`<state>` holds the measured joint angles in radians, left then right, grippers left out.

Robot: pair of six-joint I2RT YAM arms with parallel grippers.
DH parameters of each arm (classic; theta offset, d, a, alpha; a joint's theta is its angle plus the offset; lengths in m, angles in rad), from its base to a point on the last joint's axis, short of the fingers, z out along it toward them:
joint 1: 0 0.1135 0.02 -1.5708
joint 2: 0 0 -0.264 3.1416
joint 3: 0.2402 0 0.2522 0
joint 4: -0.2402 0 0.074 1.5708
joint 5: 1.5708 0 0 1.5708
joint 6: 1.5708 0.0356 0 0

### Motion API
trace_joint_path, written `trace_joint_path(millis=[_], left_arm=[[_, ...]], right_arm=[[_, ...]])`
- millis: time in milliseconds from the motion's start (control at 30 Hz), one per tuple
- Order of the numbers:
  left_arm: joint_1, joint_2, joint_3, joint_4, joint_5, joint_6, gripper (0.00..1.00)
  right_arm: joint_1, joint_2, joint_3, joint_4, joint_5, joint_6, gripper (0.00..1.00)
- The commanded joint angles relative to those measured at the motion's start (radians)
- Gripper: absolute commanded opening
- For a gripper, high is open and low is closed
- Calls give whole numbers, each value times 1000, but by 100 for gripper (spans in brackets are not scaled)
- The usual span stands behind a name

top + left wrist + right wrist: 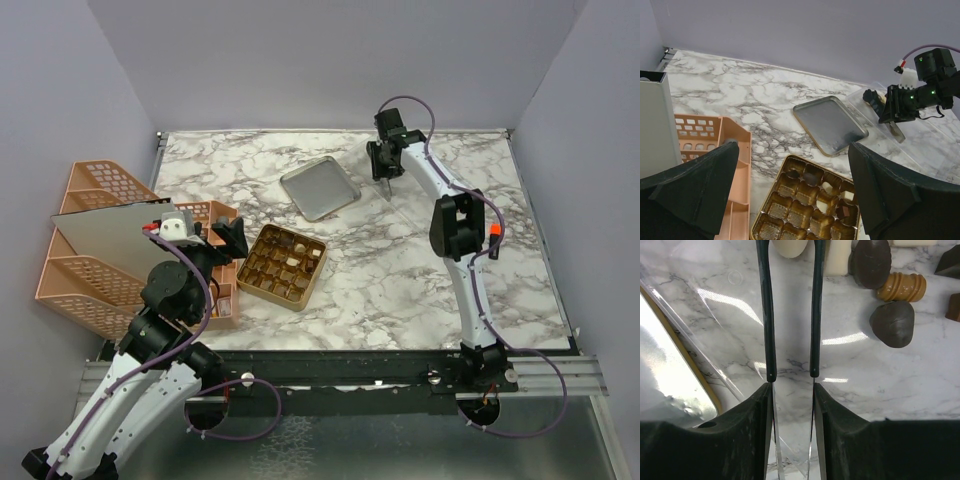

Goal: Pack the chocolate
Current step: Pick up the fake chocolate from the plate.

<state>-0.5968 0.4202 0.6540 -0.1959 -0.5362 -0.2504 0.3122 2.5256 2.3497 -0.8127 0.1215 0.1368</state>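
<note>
The chocolate lies loose on a clear plastic sheet [715,300] at the back of the table: a cream piece [790,246], a dark oval [870,262], a light brown barrel [901,286] and a dark lump [892,323]. My right gripper [792,390] [385,180] is shut on thin metal tongs [768,315], whose black tips straddle the cream piece. Several more pieces, such as a cream one [826,188], sit in the golden-brown tray [258,285] [771,187]. My left gripper [792,150] [232,238] is held level and open over a peach organizer beside the tray, holding nothing.
The lid [320,188] [830,123] lies inside-up between the tray and the right arm. Peach plastic organizers [90,260] [735,150] and a grey panel [105,235] stand at the left edge, close to the left arm.
</note>
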Motion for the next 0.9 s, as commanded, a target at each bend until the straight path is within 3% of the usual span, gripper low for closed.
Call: trace_joint_path(millis=[0, 533, 867], left_arm=[[2, -14, -7, 13, -10, 7, 99], [3, -26, -7, 9, -10, 4, 99], [3, -26, -7, 10, -17, 5, 99]], right_arm=[[-4, -5, 0, -16, -46, -13, 38], [-4, -163, -130, 16, -32, -8, 20], [-4, -339, -300, 51, -114, 29, 17]])
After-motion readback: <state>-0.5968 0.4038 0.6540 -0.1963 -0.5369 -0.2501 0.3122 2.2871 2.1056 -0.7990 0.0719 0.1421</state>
